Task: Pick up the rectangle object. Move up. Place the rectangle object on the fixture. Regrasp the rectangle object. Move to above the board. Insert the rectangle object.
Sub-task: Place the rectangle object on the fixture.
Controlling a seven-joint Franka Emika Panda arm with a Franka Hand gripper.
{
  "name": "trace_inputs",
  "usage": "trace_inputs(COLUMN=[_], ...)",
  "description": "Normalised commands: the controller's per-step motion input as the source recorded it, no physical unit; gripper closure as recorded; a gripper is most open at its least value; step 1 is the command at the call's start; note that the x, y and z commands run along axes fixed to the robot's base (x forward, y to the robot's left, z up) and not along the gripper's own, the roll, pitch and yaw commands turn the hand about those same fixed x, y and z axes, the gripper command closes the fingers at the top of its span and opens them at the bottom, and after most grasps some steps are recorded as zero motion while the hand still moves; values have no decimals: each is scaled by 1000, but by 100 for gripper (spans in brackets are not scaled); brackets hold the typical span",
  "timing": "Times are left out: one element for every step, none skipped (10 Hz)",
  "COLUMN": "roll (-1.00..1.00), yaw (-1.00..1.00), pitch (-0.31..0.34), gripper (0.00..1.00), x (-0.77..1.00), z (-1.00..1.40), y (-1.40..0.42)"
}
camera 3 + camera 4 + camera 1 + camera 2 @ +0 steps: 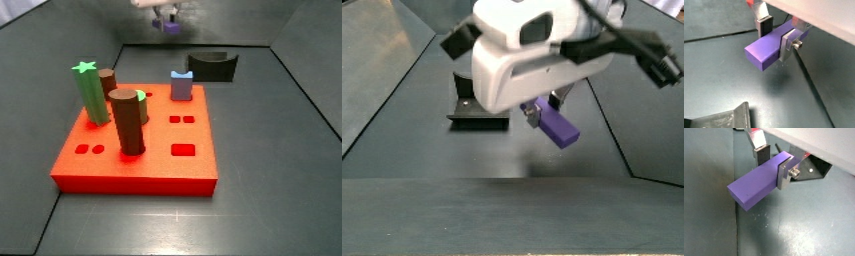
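Note:
My gripper (776, 37) is shut on the purple rectangle object (763, 53), which sticks out sideways past the fingers; both wrist views show it (751, 190). In a side view the gripper (166, 18) hangs high at the back with the block (170, 27), above and a little left of the dark fixture (211, 66). In another side view the block (556, 126) hangs tilted over the floor, the fixture (476, 112) behind it at the left. The fixture's edge shows in a wrist view (815, 170). The red board (134, 160) lies nearer the front.
On the board stand a green star peg (90, 92), a brown peg (127, 122) and a light blue-grey notched peg (181, 86). Sloped grey walls (307, 90) enclose the floor. A grey metal edge (725, 118) shows low in a wrist view.

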Motion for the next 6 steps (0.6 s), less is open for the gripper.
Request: trace_inputs(roll=[81, 93, 103, 99, 90, 84], yaw=[20, 25, 29, 30, 26, 24], pitch=[93, 108, 114, 114, 106, 99], gripper=[100, 100, 100, 100, 100, 100], x=[-19, -19, -20, -25, -29, -24], z=[1000, 1000, 1000, 1000, 984, 861], y=[-11, -14, -15, -18, -13, -13])
